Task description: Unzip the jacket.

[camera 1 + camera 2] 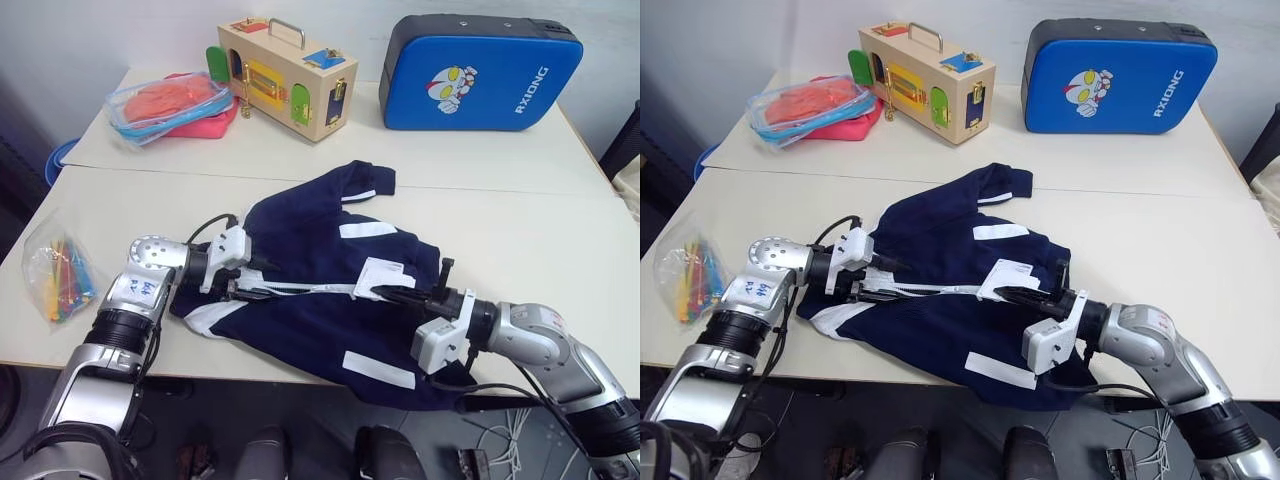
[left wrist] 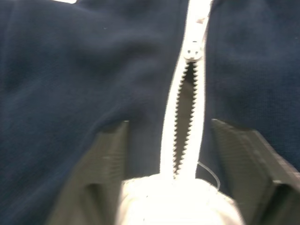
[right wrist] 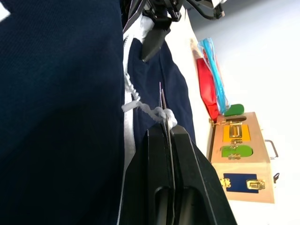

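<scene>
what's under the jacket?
The jacket lies on the white table, its lower edge hanging over the near table edge. Whatever else is beneath the fabric is covered, so I cannot tell.

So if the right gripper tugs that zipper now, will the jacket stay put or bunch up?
Probably bunch up. The jacket lies mostly flat, but it looks floppy and light and would likely drag along the table. Its hem already overhangs the front edge, so it may slide off. The left gripper straddles the zipper near the collar; pinning there should help.
</scene>
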